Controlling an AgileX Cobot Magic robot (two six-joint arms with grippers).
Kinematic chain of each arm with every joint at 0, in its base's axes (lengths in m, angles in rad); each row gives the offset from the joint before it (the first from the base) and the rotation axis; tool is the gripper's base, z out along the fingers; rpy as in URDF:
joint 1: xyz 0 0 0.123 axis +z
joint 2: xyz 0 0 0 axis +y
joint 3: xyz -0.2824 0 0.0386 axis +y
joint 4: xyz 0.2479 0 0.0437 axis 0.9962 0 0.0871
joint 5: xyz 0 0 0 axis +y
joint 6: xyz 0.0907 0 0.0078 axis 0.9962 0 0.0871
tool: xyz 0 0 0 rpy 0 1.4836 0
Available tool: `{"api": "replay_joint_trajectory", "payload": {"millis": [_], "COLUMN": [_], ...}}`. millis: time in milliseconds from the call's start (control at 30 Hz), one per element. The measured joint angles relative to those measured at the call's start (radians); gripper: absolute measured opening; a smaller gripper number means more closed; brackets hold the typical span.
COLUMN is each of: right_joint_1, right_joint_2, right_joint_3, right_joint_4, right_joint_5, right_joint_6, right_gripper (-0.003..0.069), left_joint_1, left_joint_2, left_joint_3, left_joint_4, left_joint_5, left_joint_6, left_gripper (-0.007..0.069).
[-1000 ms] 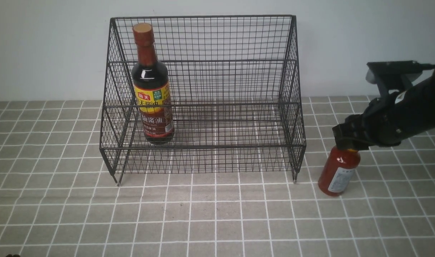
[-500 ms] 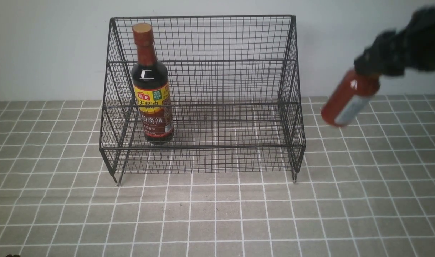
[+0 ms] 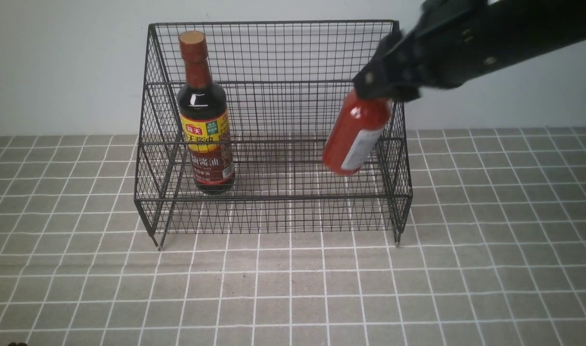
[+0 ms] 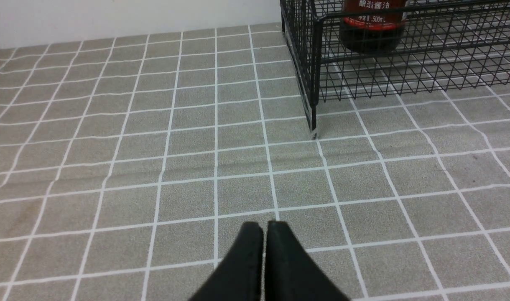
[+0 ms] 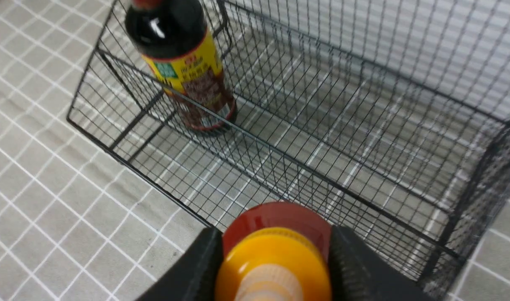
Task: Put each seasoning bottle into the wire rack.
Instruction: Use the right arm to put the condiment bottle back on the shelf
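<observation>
Gripping the red bottle point(image 3: 354, 139) by its neck, my right gripper point(image 3: 386, 89) risks clipping the rack point(image 3: 274, 144) at right.

The wire rack point(image 3: 274, 129) stands open from above; its right half holds nothing, while the soy sauce bottle point(image 3: 204, 115) fills the left end, seemingly on the lower step.

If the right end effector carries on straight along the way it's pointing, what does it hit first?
The right end effector, shut on the red bottle, points down into the rack. The bottle's base would probably meet the rack's wire floor first, well clear of the soy bottle; depth is uncertain.
</observation>
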Motion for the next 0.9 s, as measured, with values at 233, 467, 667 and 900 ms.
{"api": "replay_joint_trajectory", "payload": {"millis": [233,467,667,900], "right_joint_1": [0.000,0.000,0.000,0.000], "right_joint_2": [0.104,0.167,0.211,0.205], "right_joint_3": [-0.002,-0.002,-0.002,-0.007], "right_joint_4": [-0.077,-0.219,-0.270,-0.270], "right_joint_5": [-0.019,0.031,0.049,0.059], "right_joint_6": [0.031,0.154,0.200,0.220], "right_gripper": [0.0298,0.0298,0.0298,0.0435], "left_joint_1": [0.000,0.000,0.000,0.000], "left_joint_2": [0.000,0.000,0.000,0.000], "left_joint_3": [0.000,0.000,0.000,0.000], "left_joint_4": [0.000,0.000,0.000,0.000], "left_joint_5": [0.000,0.000,0.000,0.000], "left_joint_6": [0.000,0.000,0.000,0.000], "left_gripper": [-0.0007,-0.0007,-0.0007,-0.0007]}}
